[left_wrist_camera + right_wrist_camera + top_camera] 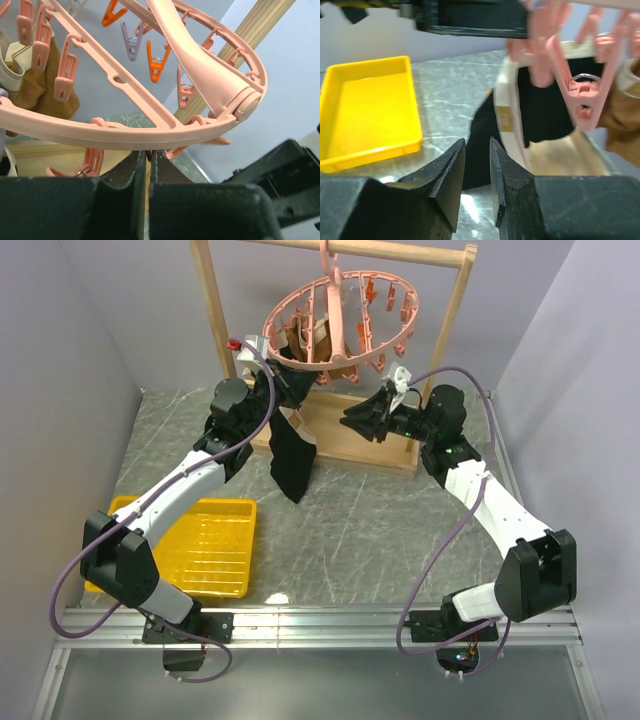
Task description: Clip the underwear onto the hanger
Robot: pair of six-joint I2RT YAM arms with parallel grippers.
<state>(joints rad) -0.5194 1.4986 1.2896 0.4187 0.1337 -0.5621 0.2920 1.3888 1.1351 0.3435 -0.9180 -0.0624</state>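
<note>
We see the salmon-pink plastic oval ring hanger (125,136) with its dangling pegs hanging from the light wooden rack frame (213,320), above a grey marbled table (390,530). The black soft-fabric boxer briefs (290,458) hang at the ring's near-left rim, drooping in a long dark fold toward the table in front of the rack's base.

The left gripper (148,154) sits just under that rim with its jaws drawn almost together. We cannot tell whether any fabric is pinched between them. The right gripper (477,142) is well above the rack's base on the other side. Its jaws are narrowly parted with nothing between them, facing black cloth with a pale band beneath a blurred pink peg (582,97).

Brown garments (305,335) hang inside the ring. A yellow plastic tray (215,540) lies on the table under the left arm.
</note>
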